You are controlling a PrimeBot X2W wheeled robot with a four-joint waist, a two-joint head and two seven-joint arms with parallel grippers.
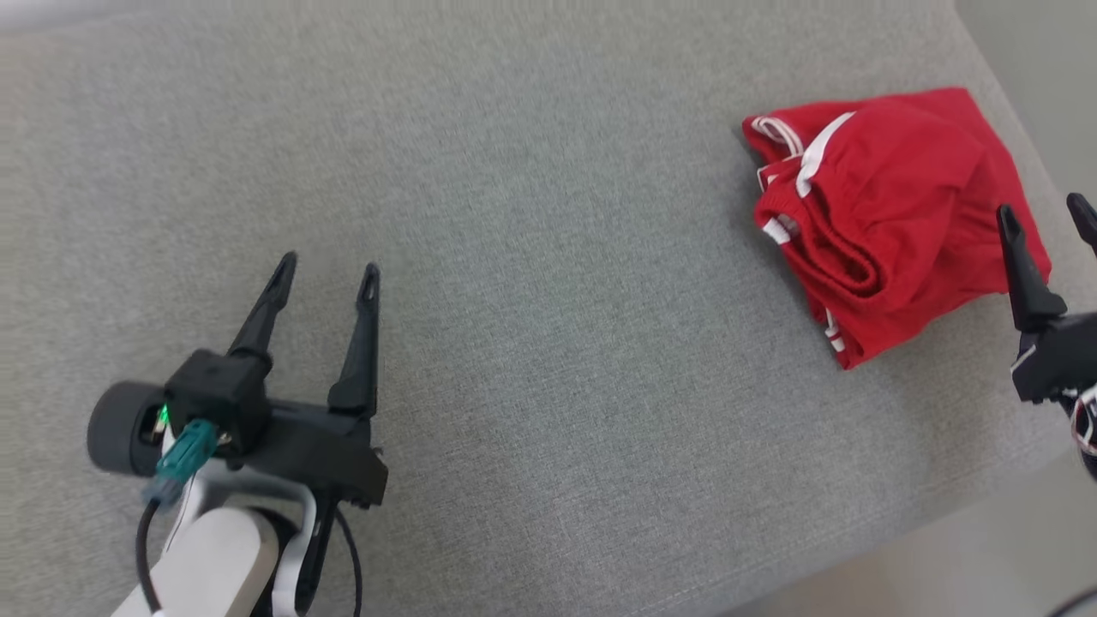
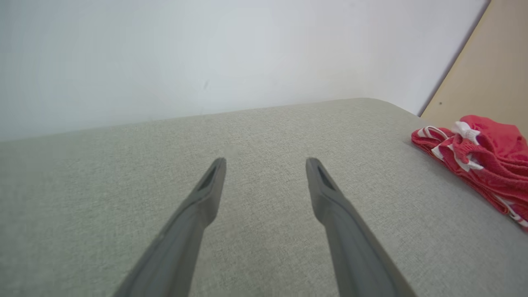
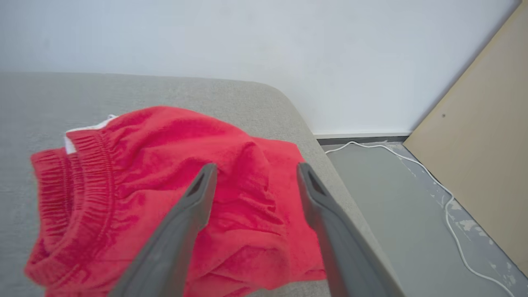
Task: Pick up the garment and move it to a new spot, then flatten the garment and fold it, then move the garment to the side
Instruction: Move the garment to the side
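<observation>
Nearest the robot, the left gripper with two long dark fingers (image 1: 329, 264) hangs over bare cloth at the lower left of the head view. Its jaws are spread wide and hold nothing, so it poses little risk where it is.

The right gripper (image 1: 1046, 212) sits at the right edge of the head view, jaws also wide apart and empty. In the right wrist view its fingers frame the red knit garment with white stripes and an elastic waistband (image 1: 883, 206). I cannot tell whether the fingertips touch the cloth or hover just above it. That is the main hazard: if a fingertip is caught in a loose layer, drawing the arm away could lift the top fold and undo the bundle.

The garment lies in a compact, roughly folded heap on the grey woven upholstered cushion (image 1: 548, 257), well apart from the left gripper and near the cushion's rounded right edge. By my reading the task is far from done. A snag or nudge toward that edge could tip the bundle onto the grey floor beyond.

Farther off, a thin white cable (image 3: 412, 165) trails across that floor beside a leaning beige board (image 3: 474, 136), where a fallen garment would be awkward to retrieve
</observation>
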